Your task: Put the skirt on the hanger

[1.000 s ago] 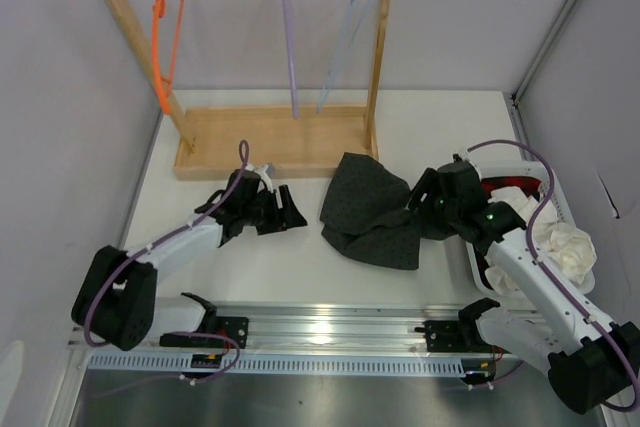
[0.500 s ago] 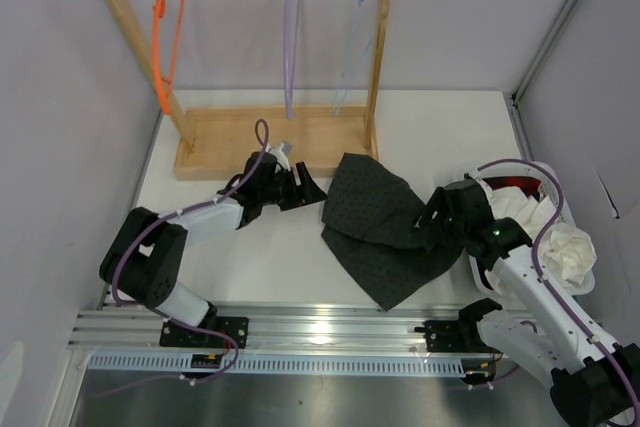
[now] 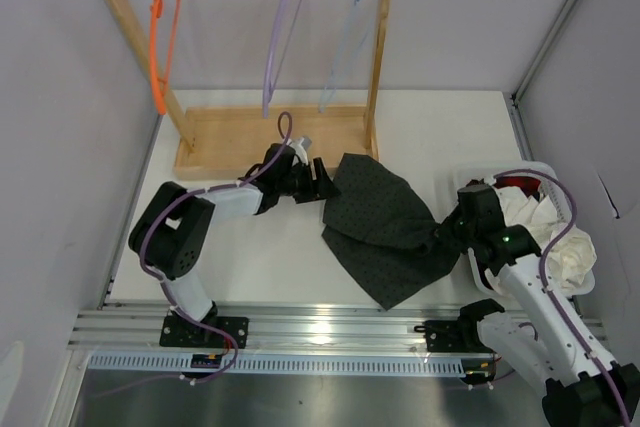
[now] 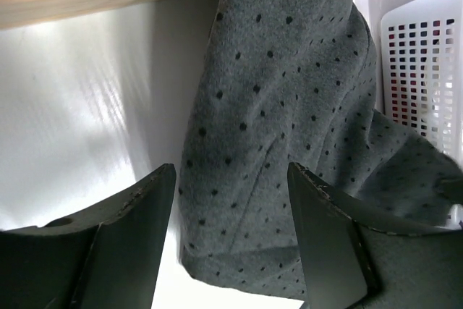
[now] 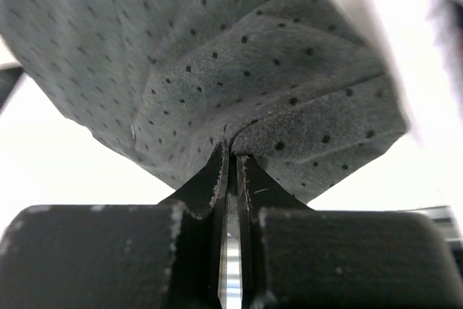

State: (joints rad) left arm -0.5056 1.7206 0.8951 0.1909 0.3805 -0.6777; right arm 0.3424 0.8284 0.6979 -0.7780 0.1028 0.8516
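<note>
The dark grey dotted skirt (image 3: pixel 385 227) lies crumpled on the white table between the two arms. My right gripper (image 3: pixel 447 232) is shut on a fold at the skirt's right corner (image 5: pixel 231 146), and the fabric (image 5: pixel 217 48) fans out beyond the tips. At the skirt's far-left edge my left gripper (image 3: pixel 322 179) stands open. In the left wrist view the skirt (image 4: pixel 275 106) fills the space ahead of the gripper (image 4: pixel 231 208), whose fingers do not pinch it. The light-blue hanger (image 3: pixel 345 47) hangs from the right end of the wooden rack's top bar.
A purple hanger (image 3: pixel 280 42) and an orange hanger (image 3: pixel 160 32) hang on the same rack, whose wooden base (image 3: pixel 270 137) lies just behind the left gripper. A white basket (image 3: pixel 545 169) at the right holds white cloth (image 3: pixel 560 247) and dark red cloth (image 3: pixel 515 185).
The right gripper has shut on the skirt's right corner after moving toward the near right. The left arm has reached right to the skirt's left edge. The purple hanger has swung.
</note>
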